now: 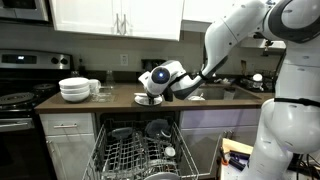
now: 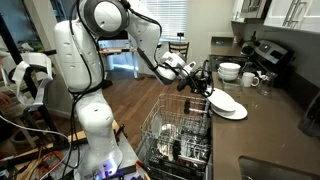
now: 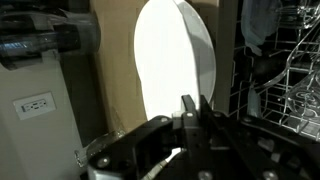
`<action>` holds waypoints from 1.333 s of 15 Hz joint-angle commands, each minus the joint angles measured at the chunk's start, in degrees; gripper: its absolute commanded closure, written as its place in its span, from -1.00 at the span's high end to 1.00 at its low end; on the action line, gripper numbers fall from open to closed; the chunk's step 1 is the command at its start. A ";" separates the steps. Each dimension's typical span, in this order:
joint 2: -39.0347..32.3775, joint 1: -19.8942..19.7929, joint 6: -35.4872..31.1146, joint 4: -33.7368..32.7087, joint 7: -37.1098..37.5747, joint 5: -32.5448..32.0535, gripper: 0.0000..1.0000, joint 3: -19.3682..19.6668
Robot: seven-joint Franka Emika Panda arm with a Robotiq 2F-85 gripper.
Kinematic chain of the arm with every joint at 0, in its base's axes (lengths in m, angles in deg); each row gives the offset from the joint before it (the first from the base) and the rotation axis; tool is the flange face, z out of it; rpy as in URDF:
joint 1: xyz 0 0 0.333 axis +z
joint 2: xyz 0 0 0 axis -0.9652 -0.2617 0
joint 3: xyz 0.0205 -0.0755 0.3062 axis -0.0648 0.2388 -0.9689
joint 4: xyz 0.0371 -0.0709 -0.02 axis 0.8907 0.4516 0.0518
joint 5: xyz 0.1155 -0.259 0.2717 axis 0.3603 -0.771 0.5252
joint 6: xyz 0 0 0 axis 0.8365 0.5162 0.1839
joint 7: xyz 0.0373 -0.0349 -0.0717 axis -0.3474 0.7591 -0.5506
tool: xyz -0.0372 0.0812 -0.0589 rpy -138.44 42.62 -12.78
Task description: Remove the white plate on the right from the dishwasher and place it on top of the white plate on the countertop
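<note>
My gripper (image 3: 193, 112) is shut on the rim of a white plate (image 3: 170, 65), which fills the middle of the wrist view. In an exterior view the gripper (image 2: 203, 88) holds this plate (image 2: 221, 99) tilted just above a second white plate (image 2: 236, 111) lying flat on the countertop. In an exterior view the gripper (image 1: 153, 91) hangs over the counter plate (image 1: 150, 99), above the open dishwasher. Whether the two plates touch I cannot tell.
The dishwasher's lower rack (image 1: 140, 155) is pulled out with dishes in it, and shows in both exterior views (image 2: 180, 135). A stack of white bowls (image 1: 74, 89) and mugs (image 2: 250, 79) stand further along the counter. A stove (image 1: 18, 101) is beyond them.
</note>
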 commanded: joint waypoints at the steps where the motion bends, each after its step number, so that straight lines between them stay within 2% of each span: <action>1: -1.19 -1.78 -1.72 -2.44 -1.48 -3.15 -0.95 0.47; 11: -3.79 -3.32 -6.44 -4.63 -0.25 -5.89 -0.95 1.65; 15: -4.84 -3.61 -6.38 -5.26 -0.42 -5.85 -0.95 1.99; 16: -4.16 -3.18 -5.06 -3.52 -0.31 -3.82 -0.86 1.48; 20: -4.66 -3.28 -5.05 -3.85 -0.31 -3.82 -0.86 1.58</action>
